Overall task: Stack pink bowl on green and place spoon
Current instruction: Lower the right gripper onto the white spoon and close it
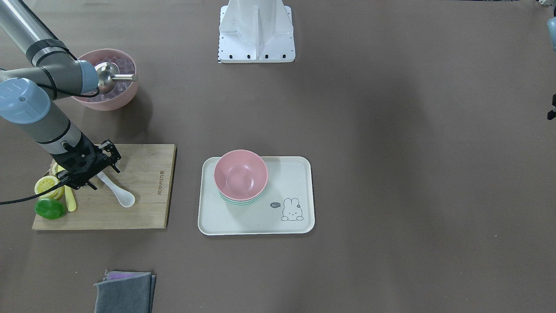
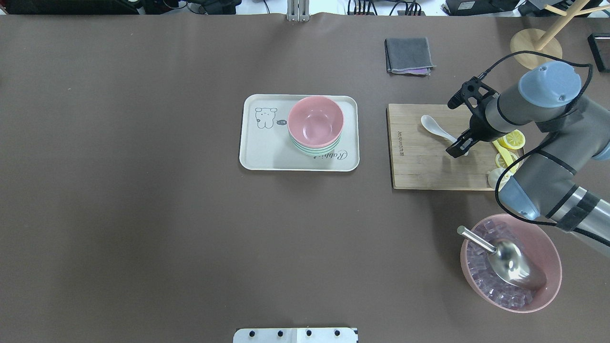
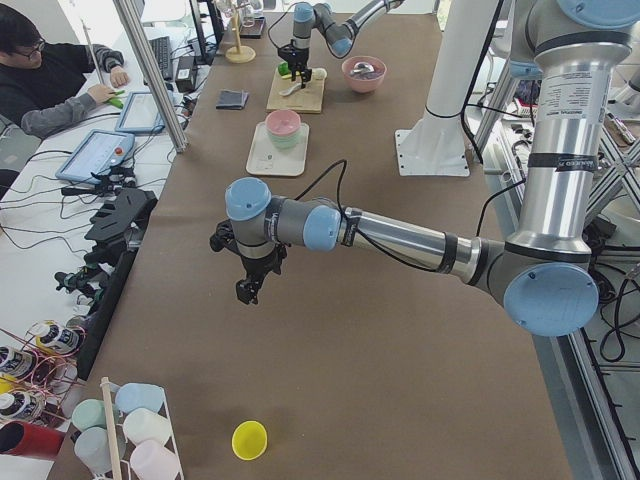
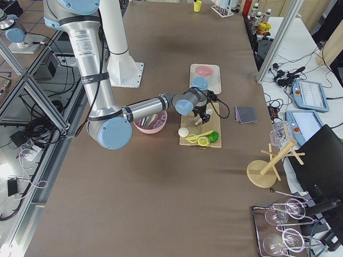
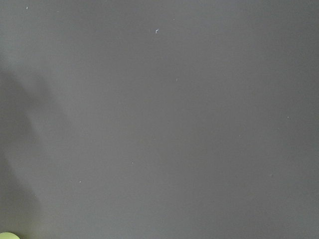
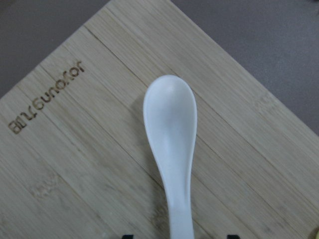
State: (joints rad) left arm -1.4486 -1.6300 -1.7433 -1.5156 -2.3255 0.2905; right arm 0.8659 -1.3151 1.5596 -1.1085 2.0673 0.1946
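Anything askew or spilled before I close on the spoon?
Nothing stands out. The pink bowl sits level, nested in the green bowl on the tray; the spoon lies on the cutting board, the right gripper open astride its handle.

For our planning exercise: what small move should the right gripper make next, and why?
Probably close on the handle: the open right gripper straddles the white spoon on the cutting board, and the pink bowl already sits in the green bowl.

Folded grey cloth (image 1: pixel 125 292); metal scoop (image 2: pixel 512 267) in ice-filled basin (image 1: pixel 108 103); lemon slices (image 1: pixel 45 184) beside lime (image 1: pixel 50 208).
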